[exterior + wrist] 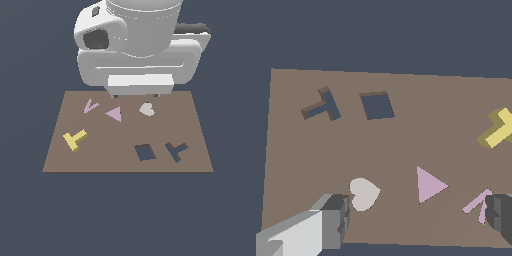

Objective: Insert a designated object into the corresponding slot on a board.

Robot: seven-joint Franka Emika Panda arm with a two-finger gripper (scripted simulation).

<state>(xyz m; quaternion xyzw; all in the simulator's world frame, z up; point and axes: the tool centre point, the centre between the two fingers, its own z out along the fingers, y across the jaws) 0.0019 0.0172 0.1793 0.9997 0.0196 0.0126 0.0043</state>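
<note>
Yellow and thick, the T-shaped block lies flat on the brown board, and we see nothing touching it; in the wrist view it sits at the picture's edge, partly cut off, well apart from our gripper and off to one side beyond one fingertip. We hold the gripper released: its two fingers stand wide apart with only bare board and flat shapes between them, and nothing is grasped. In the exterior view the arm's bulky white body covers the gripper, which hangs over the board's far edge. The dark T-shaped slot lies ahead of the gripper, across the board from it, and is unfilled; in the wrist view it shows brown inner walls. Just beside the slot, on the side nearer the yellow block, is the dark square cutout. Closer to us, the pale heart piece lies just beside one finger, though we cannot tell whether they touch. The flat pink triangle rests between the two fingers, slightly ahead of them. A thin pink V-shaped piece lies right next to the other finger.
</note>
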